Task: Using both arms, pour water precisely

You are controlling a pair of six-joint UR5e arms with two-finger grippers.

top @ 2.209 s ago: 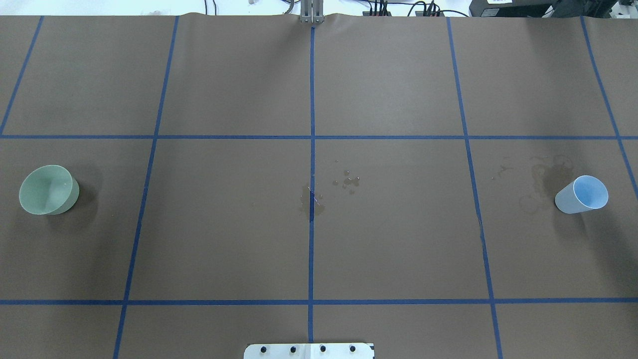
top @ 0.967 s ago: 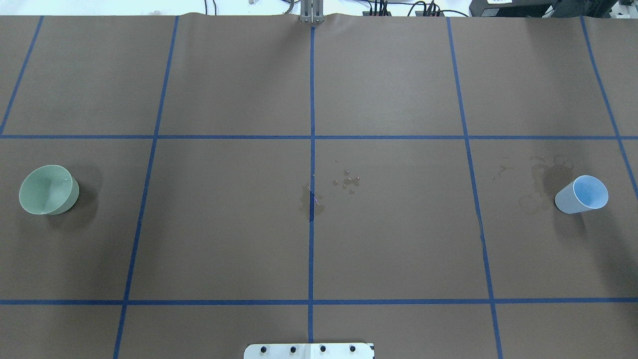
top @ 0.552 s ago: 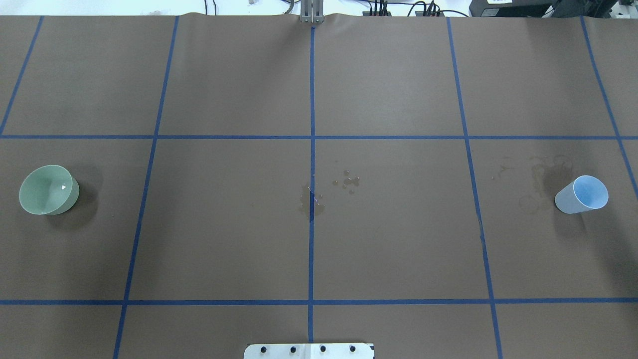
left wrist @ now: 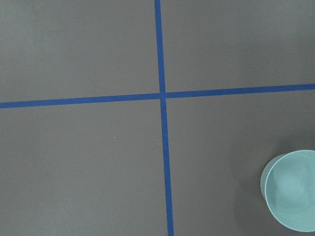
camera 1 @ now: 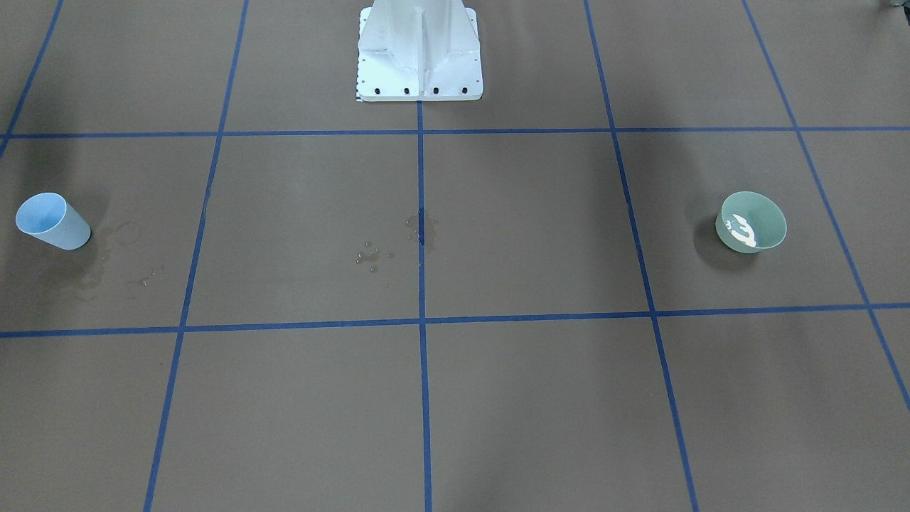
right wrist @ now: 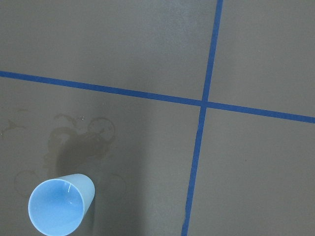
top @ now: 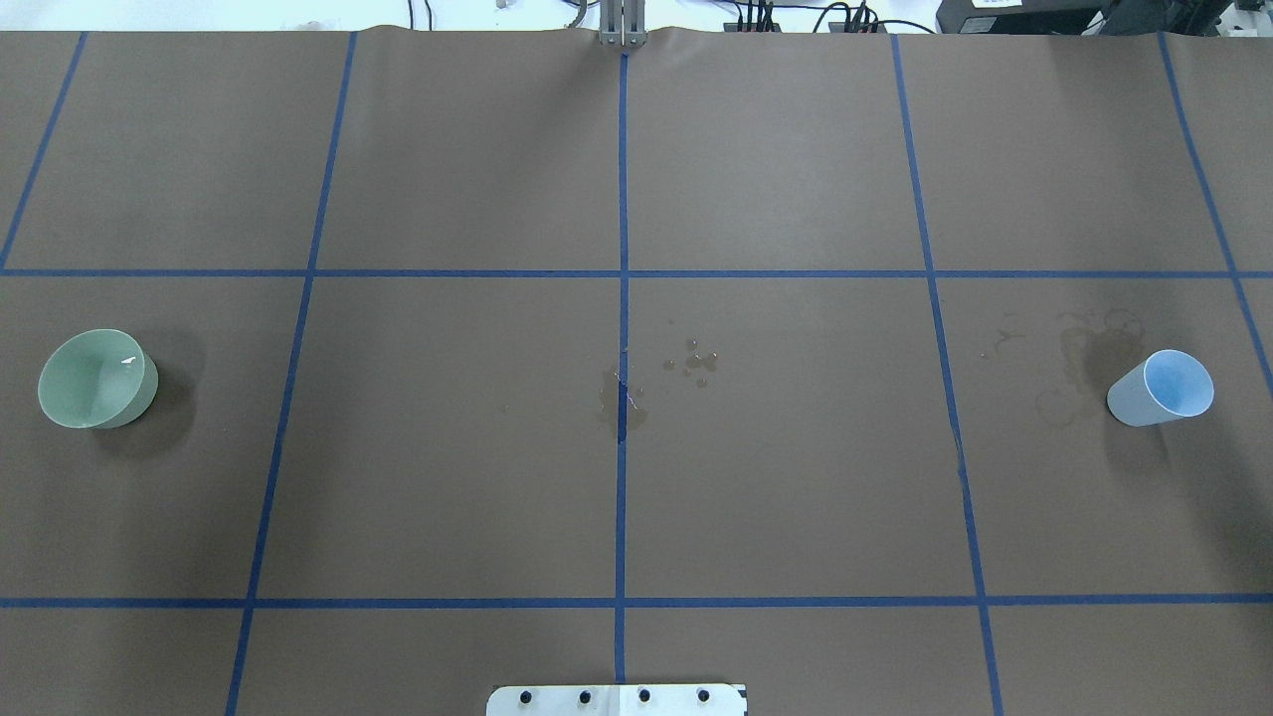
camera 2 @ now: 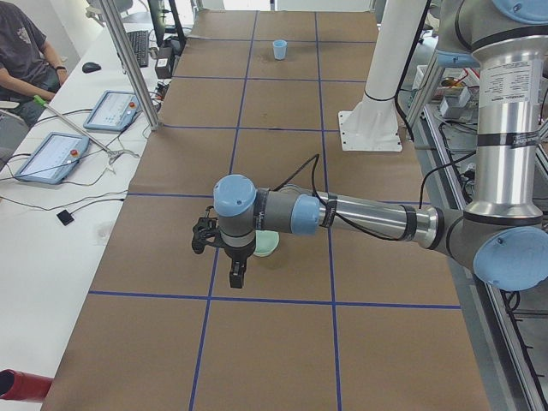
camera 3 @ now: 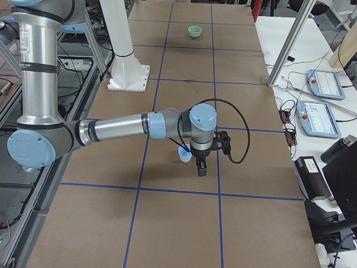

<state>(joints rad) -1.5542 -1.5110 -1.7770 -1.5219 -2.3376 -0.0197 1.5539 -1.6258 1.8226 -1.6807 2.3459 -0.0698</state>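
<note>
A green bowl (top: pixel 97 379) stands at the table's left end, on the right in the front view (camera 1: pixel 753 222). The water (camera 1: pixel 743 231) shows as white glints inside it. A pale blue cup (top: pixel 1162 388) stands upright at the right end and looks empty in the right wrist view (right wrist: pixel 61 205). My left arm (camera 2: pixel 368 218) holds its gripper (camera 2: pixel 237 276) above the table beside the bowl (camera 2: pixel 267 247). My right arm (camera 3: pixel 111 131) holds its gripper (camera 3: pixel 201 167) beside the cup (camera 3: pixel 184 153). I cannot tell whether either gripper is open or shut.
Spilled drops (top: pixel 696 363) and a small puddle (top: pixel 622 403) lie at the table's middle. Wet rings (top: pixel 1084 348) mark the paper left of the cup. The white pedestal (camera 1: pixel 419 50) stands at the robot's edge. Tablets (camera 2: pixel 51 154) and a seated person (camera 2: pixel 26 51) are at the operators' desk.
The white glint in the green bowl has shifted a little. The bowl, the cup and the spills have stayed in place.
</note>
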